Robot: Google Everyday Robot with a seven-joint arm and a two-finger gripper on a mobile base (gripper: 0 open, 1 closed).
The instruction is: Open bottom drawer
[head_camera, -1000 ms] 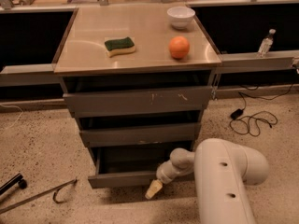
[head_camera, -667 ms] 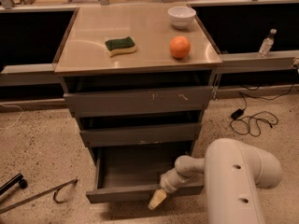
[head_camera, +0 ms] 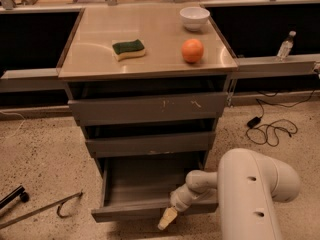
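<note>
At the foot of the grey metal cabinet [head_camera: 100,24], the bottom drawer [head_camera: 145,181], a plain grey metal drawer with a flat, handle-less front, stood pulled well out, its bare grey tray showing below the two drawers above it. The gripper [head_camera: 167,218], a pale yellowish tip on a white wrist, sat at the drawer's front panel, right of its middle, crossing the panel's upper edge and pointing down and to the left toward the floor. Only that one tapered tip showed, so I could not tell whether the gripper was spread or pressed together, nor whether it pinched the panel.

The thick white arm [head_camera: 252,194] filled the lower right corner, its rounded elbow raised beside the cabinet and its slimmer forearm reaching left and downward to the drawer front.

Above, the mid-sized grey drawer [head_camera: 150,145] and the tall grey drawer with white scratches [head_camera: 145,109] sat nearly shut. On the beige cabinet top lay a green-and-yellow sponge [head_camera: 128,49], a round orange [head_camera: 192,50] and, behind it, a white bowl [head_camera: 194,17], all apart from one another. A clear plastic bottle [head_camera: 285,46] stood on the ledge to the right, a black cable [head_camera: 270,129] coiled on the speckled floor below it, and a thin hooked metal rod [head_camera: 45,211] lay on the floor to the left, its tip close to the drawer's left corner.
</note>
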